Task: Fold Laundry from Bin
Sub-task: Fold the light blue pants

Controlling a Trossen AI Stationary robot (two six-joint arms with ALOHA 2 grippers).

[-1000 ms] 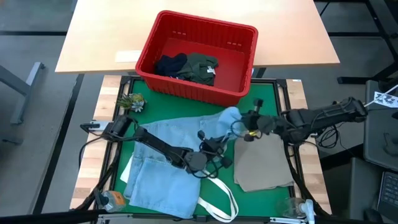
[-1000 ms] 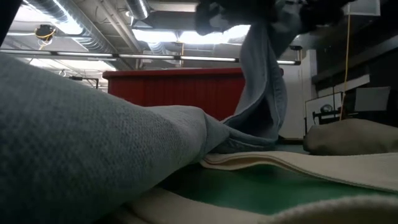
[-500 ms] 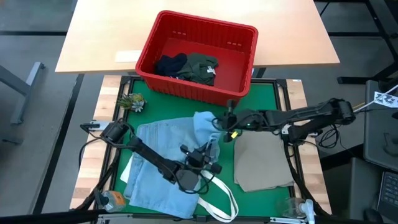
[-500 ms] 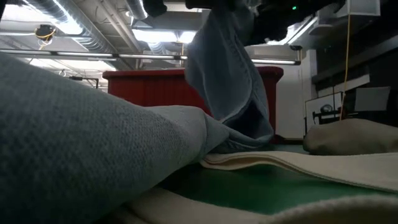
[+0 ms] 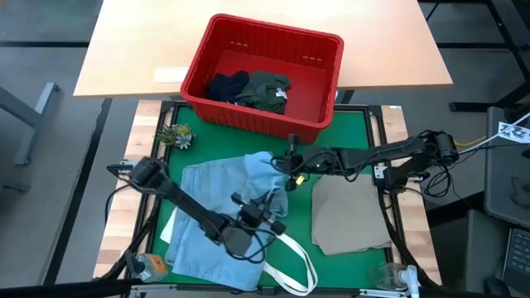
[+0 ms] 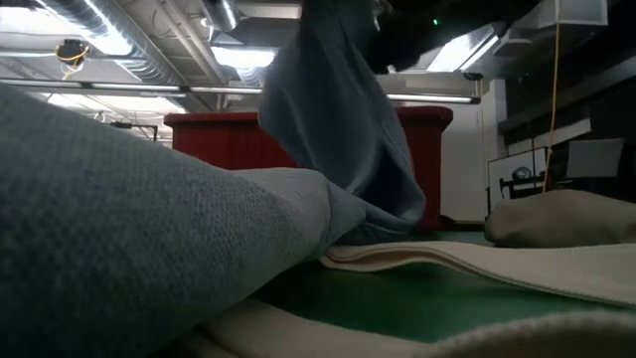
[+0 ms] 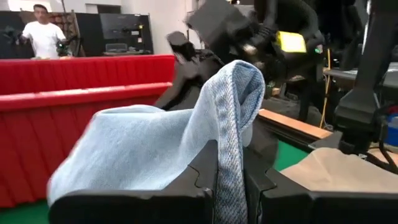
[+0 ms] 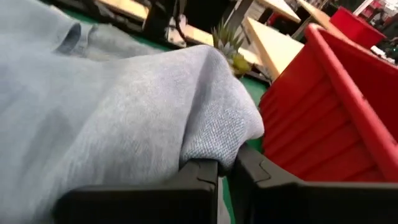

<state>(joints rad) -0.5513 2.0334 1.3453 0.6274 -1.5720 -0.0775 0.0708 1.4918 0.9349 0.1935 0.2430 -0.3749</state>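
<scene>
Light blue denim jeans (image 5: pixel 207 223) lie spread on the green mat, and one leg end (image 5: pixel 265 170) is raised over them. My left gripper (image 5: pixel 267 199) and my right gripper (image 5: pixel 284 162) are both shut on that raised end, a little apart. In the low view the lifted denim (image 6: pixel 338 129) hangs as a drape in front of the red bin (image 6: pixel 229 139). The bin (image 5: pixel 325 124) stands at the table's far side. Dark navy cloth (image 5: pixel 228 85) and olive cloth (image 5: pixel 269 89) lie on its floor. My left gripper pinches the stitched hem edge (image 7: pixel 227 152) of the raised jeans leg between its two fingers (image 7: pixel 186 186). The fingers lie level and come from the near left. The denim arches up above them, clear of the mat. My right gripper pinches a rounded fold of the same leg end (image 8: pixel 214 143) between its two fingers (image 8: pixel 199 171). It comes from the table's right, slanting slightly down. The cloth bulges out ahead of the fingers, and the rest trails down to the jeans on the mat.
A folded beige cloth (image 5: pixel 352 215) lies on the mat at the right. A white strap (image 5: pixel 294 257) loops near the front edge. A small pineapple-like plant (image 5: pixel 174 135) sits at the far left corner. A person (image 7: pixel 43 37) stands in the room beyond the bin.
Both grippers have gone toward the table's left, shut on the jeans leg end. The right one has also sunk a little and tipped downward. The lifted leg has swung over from the beige cloth's side onto the rest of the jeans, which stay flat on the mat.
</scene>
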